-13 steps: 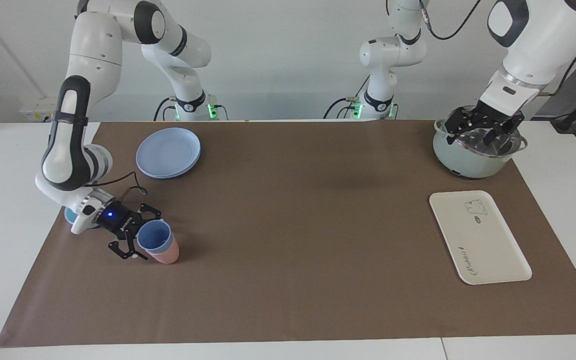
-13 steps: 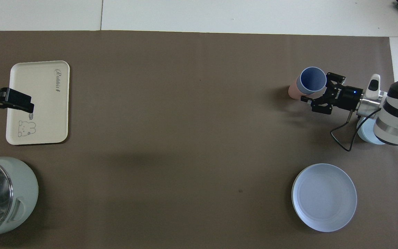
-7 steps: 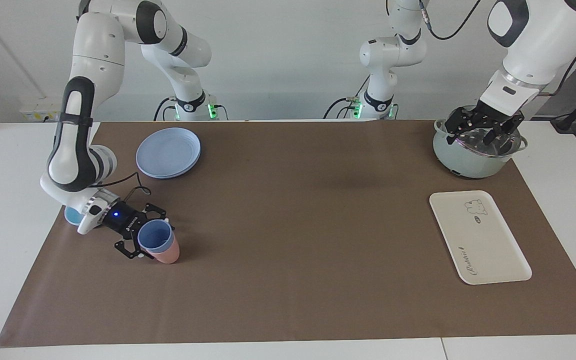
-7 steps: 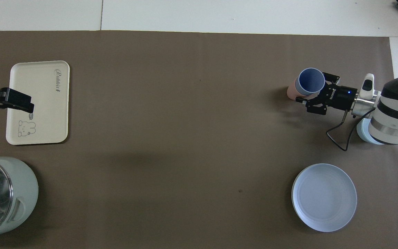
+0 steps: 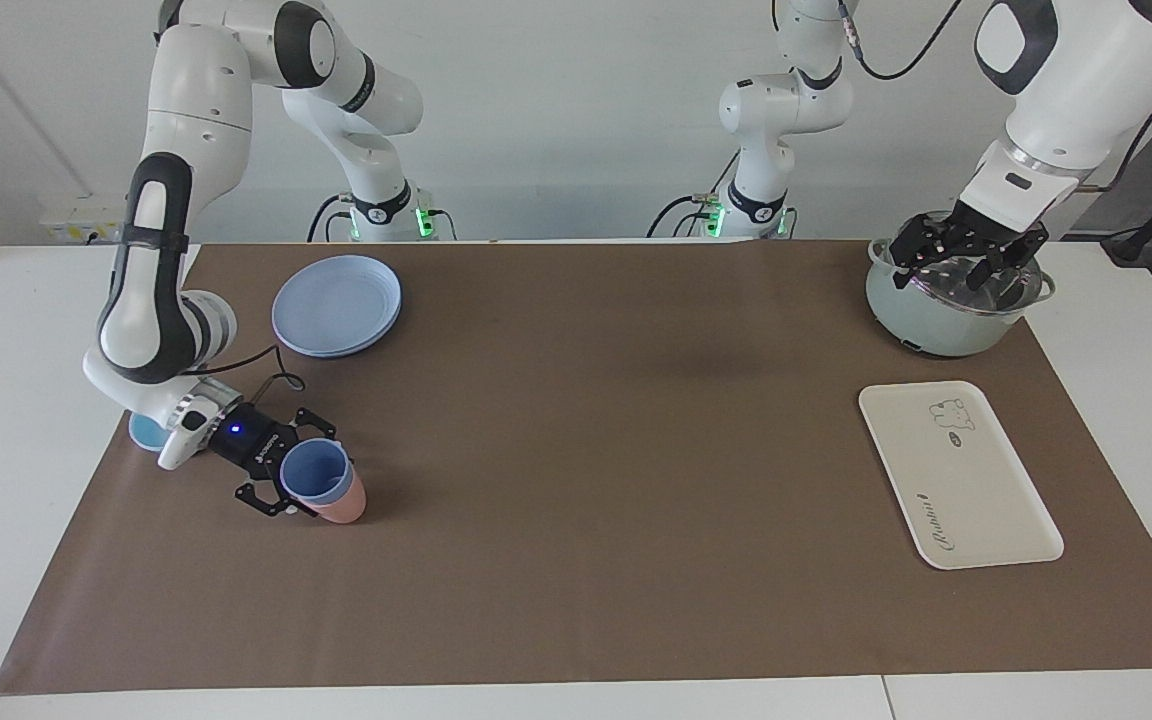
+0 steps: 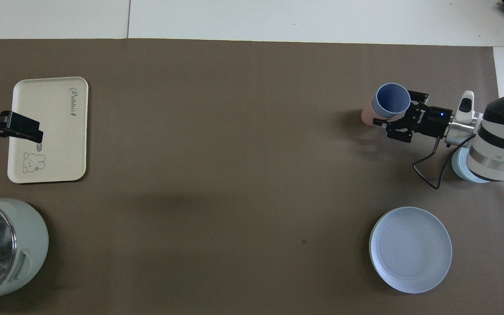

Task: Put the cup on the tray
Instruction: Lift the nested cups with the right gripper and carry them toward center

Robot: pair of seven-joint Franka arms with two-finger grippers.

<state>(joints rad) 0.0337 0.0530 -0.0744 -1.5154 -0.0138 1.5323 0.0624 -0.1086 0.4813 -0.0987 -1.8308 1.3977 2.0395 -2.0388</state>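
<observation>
Cannot tell whether the fingers of the right gripper are clamped or merely set either side. Reaching in level and low from the right arm's end of the tabletop, at the upper part of the cup. Directly ahead of the wrist, then, with no sideways offset left to correct. Upright, mouth up, long axis vertical and crossing the horizontal approach at a right angle. Seemingly nested inside the pink cup, with only the pink base showing below. Likely needs a straight upward pull along that axis, or risks dragging the pink one along.

Farther out: a low blue bowl under the right wrist, and a round blue plate nearer to the robots.

Well apart from all this, at the left arm's end of the tabletop, the tray, bare. Clearly much nearer to the left arm than to the right.

Waiting over the tray, the left gripper, fingers spread apart and holding nothing.
</observation>
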